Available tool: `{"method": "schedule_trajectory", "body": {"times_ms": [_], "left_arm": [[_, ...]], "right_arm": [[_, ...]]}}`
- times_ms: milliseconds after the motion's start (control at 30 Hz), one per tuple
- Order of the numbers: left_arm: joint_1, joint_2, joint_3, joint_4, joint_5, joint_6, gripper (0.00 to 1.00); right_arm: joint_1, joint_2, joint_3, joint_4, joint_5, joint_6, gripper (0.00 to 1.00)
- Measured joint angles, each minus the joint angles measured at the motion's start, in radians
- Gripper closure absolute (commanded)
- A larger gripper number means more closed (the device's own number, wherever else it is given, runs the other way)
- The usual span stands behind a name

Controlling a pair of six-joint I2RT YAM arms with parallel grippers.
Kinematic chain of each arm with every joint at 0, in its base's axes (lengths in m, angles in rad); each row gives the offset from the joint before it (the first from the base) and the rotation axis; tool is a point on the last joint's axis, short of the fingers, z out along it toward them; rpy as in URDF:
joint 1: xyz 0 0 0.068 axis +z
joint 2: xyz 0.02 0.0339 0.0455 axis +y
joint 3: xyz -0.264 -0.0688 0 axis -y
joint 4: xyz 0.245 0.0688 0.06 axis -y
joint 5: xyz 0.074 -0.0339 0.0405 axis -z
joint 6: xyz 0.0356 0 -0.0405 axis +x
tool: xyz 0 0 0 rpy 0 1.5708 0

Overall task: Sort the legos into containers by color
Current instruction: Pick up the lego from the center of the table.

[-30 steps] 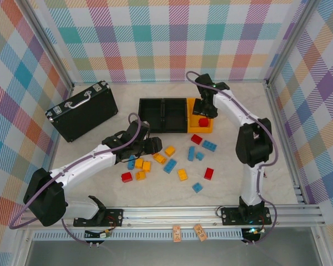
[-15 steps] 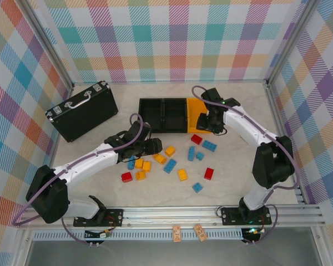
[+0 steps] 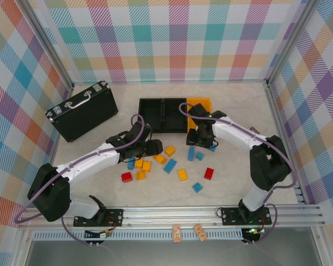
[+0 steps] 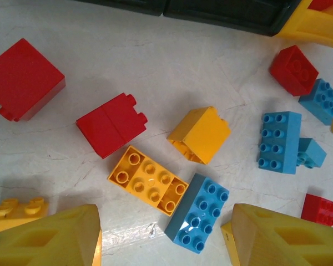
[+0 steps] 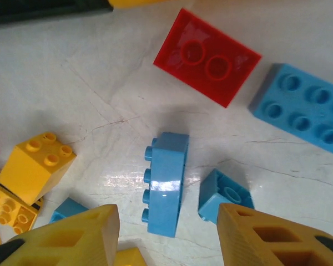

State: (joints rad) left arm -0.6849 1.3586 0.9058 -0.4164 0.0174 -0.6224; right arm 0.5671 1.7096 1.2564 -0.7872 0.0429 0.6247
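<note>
- Top external view, far left: black case (image 3: pixel 82 110), shut, on the counter (image 3: pixel 233 183), well apart from the bins.
- Left black bin (image 3: pixel 151 114) and middle black bin (image 3: pixel 175 115): touching; interiors dark, contents not discernible.
- Orange-yellow bin (image 3: pixel 200 103): right end of the row, front part hidden by the right arm.
- Left tool (image 3: pixel 154 147): arm stretched diagonally toward centre, low over the counter. Fingers (image 4: pixel 50 235) spread wide, gripping nothing.
- Blue eight-stud brick (image 4: pixel 200 213) and yellow-orange brick (image 4: pixel 149 180): touching, between those fingers.
- Right tool (image 3: pixel 204 137): arm bent leftward, just in front of the orange-yellow bin. Fingers (image 5: pixel 272 238) wide apart, empty.
- Sideways blue brick (image 5: pixel 166 183): between those fingers; red brick (image 5: pixel 207 55) beyond it.
</note>
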Motion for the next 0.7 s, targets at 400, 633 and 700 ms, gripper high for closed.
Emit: {"method": "schedule_trajectory", "body": {"times_ms": [400,633,700], "left_arm": [[0.0,-0.029,-0.04,-0.004,-0.004,-0.014,0.36],[0.0,-0.031,-0.047,-0.002,-0.004,-0.014,0.36],[0.0,-0.031,-0.053,-0.003,-0.004,-0.014,0.36]], "right_arm": [[0.017,0.148,0.05,0.012,0.001,0.008,0.57],[0.03,0.203,0.069,0.008,0.009,0.001,0.69],[0.032,0.211,0.077,0.008,0.01,-0.005,0.76]]}}
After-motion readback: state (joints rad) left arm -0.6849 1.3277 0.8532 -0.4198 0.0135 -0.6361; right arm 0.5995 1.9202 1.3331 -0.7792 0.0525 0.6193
